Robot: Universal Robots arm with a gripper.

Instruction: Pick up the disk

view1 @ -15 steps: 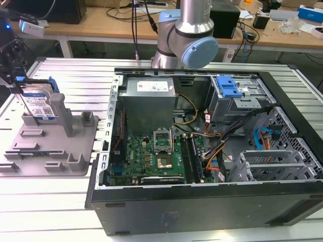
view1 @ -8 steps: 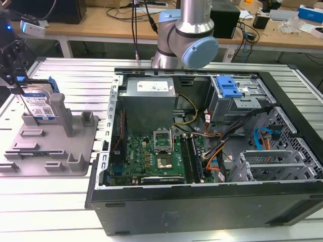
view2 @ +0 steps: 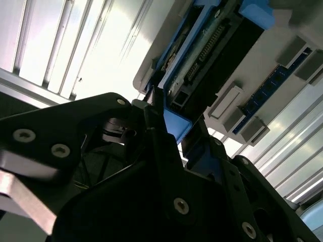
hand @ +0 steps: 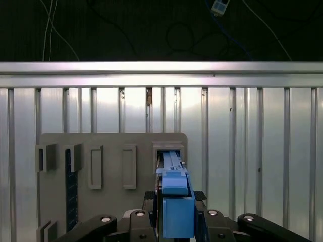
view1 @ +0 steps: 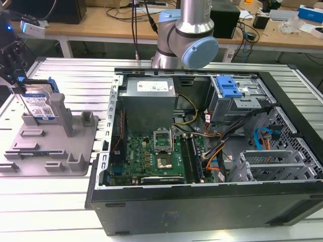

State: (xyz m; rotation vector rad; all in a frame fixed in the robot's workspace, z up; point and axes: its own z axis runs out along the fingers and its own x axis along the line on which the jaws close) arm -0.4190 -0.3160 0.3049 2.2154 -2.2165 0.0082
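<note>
The disk [view1: 38, 103] stands on edge in a slot at the far end of the grey fixture [view1: 60, 151], at the exterior view's left; its white-and-blue label faces the camera. My gripper [view1: 15, 83] comes down on its upper edge from the left side. In the first wrist view the disk's blue rail [hand: 174, 201] sits between my dark fingers [hand: 150, 195], which press against both of its sides. The second wrist view has the same grip [view2: 174, 121] on the disk [view2: 202, 55], whose connector end shows. The gripper is shut on the disk, which still rests in the fixture [hand: 111, 151].
An open computer case [view1: 202, 146] lies on the slatted aluminium table [view1: 65, 70], to the right of the fixture, with a blue-latched drive cage [view1: 229, 88] inside. The arm's base [view1: 184, 35] rises behind the case. Cluttered workbenches stand at the back.
</note>
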